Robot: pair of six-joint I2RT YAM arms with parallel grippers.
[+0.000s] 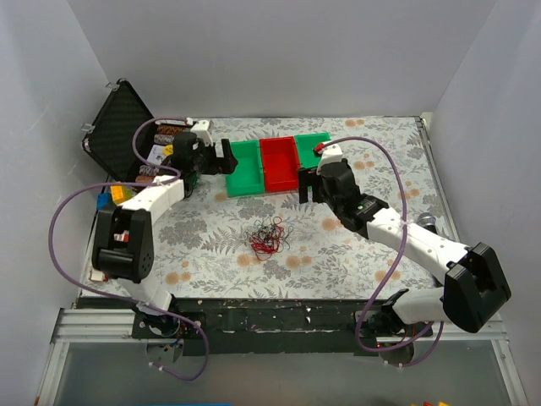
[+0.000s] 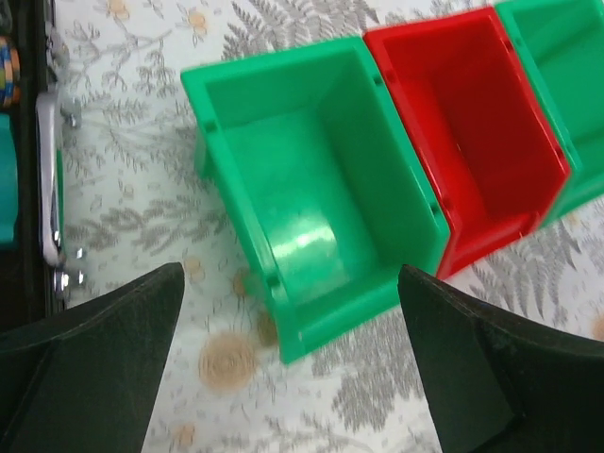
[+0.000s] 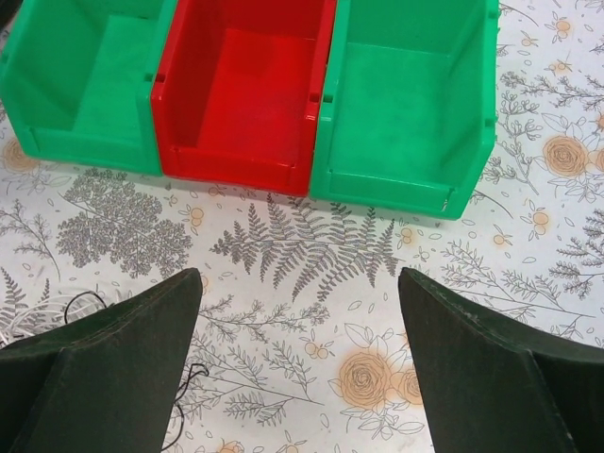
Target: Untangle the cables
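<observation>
While the green bin (image 1: pixel 243 171), red bin (image 1: pixel 278 165) and second green bin (image 1: pixel 309 145) stand bare inside, the cables (image 1: pixel 269 237) lie apart from the left gripper (image 1: pixel 226 157) and right gripper (image 1: pixel 307 184), both with jaws spread wide.

Two robot arms, the left arm (image 1: pixel 161 196) and the right arm (image 1: pixel 414 241), are built from smooth white shell segments joined by bulky black housings, the left one bearing a small red-and-white label (image 1: pixel 123 237). A thin purple hose (image 1: pixel 52 228) loops along each arm. The left hand (image 1: pixel 226 156) and right hand (image 1: pixel 308 186) are black, each with two broad, wedge-shaped matte fingers (image 2: pixel 94 368).
</observation>
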